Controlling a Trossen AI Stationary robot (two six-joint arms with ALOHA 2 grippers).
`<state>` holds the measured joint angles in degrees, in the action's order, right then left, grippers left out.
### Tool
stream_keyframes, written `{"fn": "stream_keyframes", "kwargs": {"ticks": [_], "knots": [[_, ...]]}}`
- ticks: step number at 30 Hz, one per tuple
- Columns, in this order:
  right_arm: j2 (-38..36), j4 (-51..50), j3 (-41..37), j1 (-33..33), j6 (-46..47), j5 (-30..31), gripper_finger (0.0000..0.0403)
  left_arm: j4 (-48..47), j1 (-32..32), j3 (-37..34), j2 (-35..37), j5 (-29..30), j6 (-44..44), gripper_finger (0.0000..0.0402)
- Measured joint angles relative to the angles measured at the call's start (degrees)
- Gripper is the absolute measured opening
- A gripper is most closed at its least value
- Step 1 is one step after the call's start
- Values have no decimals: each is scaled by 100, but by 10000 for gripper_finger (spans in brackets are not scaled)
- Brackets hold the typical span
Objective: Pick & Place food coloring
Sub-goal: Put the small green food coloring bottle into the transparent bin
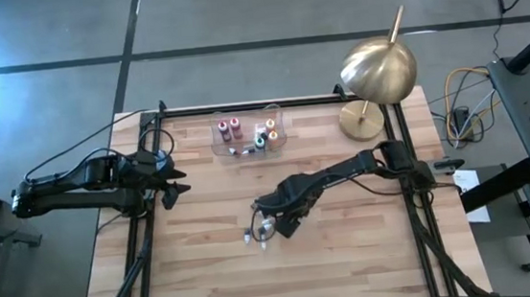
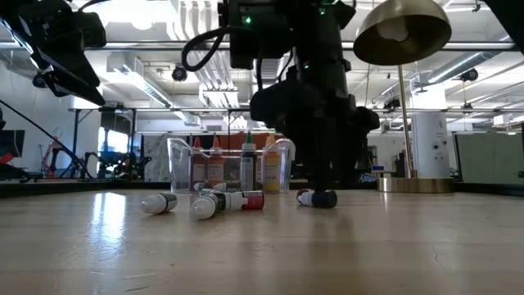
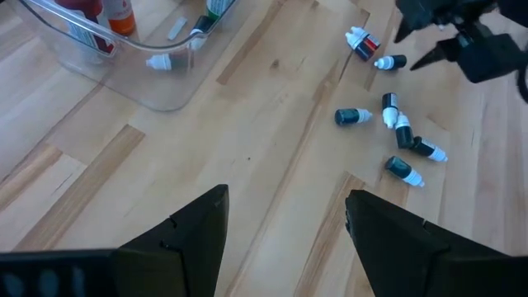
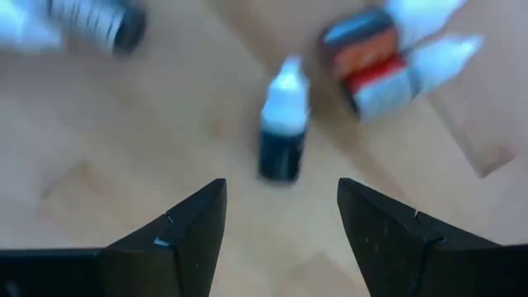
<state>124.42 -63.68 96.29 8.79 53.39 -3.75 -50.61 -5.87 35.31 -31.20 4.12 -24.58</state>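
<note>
Near the middle of the table (image 1: 351, 256), the right end effector (image 4: 280, 219) hangs low over a loose cluster of food coloring bottles (image 3: 396, 132) lying on their sides, its fingers spread wide and gripping nothing; a dark bottle with a white cap (image 4: 283, 132) lies just ahead of the gap between them. More bottles stand in the clear tray (image 1: 217, 148) at the far side. The left end effector (image 3: 285, 231) waits at the left edge, open and empty.

No text, label or number is legible anywhere.
</note>
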Motion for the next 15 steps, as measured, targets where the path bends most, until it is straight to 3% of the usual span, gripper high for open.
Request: {"fn": "stream_keyframes", "kwargs": {"ticks": [15], "knots": [[17,948,-453,-152,326,-40,218,0,0,0,0,7,-2,218]]}}
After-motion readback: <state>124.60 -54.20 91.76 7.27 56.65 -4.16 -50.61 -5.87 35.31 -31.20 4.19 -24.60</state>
